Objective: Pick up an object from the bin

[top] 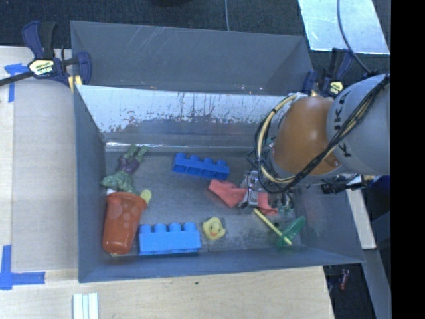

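- Light is coming from overhead, fairly even; bin (89, 178) is sitting mod. bright.
- Back wall (199, 108) is catching the most light, w/ a pale sheen running along its upper strip.
- Bin floor (192, 201) is looking dimmer than the walls.
- Orange cover (302, 138) on the arm is showing a soft gloss and is shading the floor beneath it, at rt.
- White sheet (339, 12) at top rt is glaring brightest; dark mat (133, 2) beside it is staying near black.
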Controlling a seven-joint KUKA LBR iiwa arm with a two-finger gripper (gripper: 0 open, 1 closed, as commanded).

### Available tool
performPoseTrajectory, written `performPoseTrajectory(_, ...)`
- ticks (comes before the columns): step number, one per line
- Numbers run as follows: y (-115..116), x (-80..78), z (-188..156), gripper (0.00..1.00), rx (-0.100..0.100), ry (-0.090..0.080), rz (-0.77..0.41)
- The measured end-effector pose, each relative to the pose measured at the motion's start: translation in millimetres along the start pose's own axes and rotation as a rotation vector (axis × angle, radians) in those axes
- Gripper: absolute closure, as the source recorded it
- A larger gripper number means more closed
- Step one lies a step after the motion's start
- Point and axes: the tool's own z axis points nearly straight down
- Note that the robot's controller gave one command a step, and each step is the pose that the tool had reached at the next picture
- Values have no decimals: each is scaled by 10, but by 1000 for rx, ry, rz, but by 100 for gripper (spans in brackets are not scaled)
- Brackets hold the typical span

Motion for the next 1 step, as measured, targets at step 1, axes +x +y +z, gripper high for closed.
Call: performPoseTrajectory(1,0,0,-1,100,0,0,-1)
